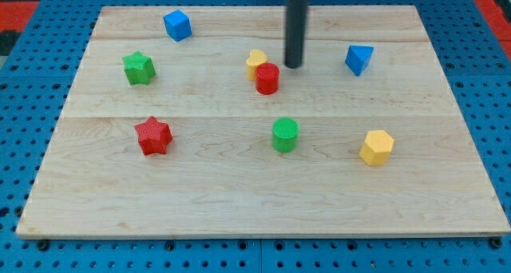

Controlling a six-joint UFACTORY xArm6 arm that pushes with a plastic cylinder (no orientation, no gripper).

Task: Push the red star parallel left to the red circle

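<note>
The red star (153, 136) is a chunky ridged block, one point aimed at the view's top, no clear long axis; my tip (293, 65) holds nothing, beside the red circle (267, 78)

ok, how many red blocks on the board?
2: red star at the view's left, red circle near centre, touching the yellow block. None appear hidden.

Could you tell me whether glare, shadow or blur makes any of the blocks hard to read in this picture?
Camera view: even lighting, no glare on the wooden board; short soft shadows only; red star and red circle sharp; my tip slightly blurred, just right of the red circle.
</note>
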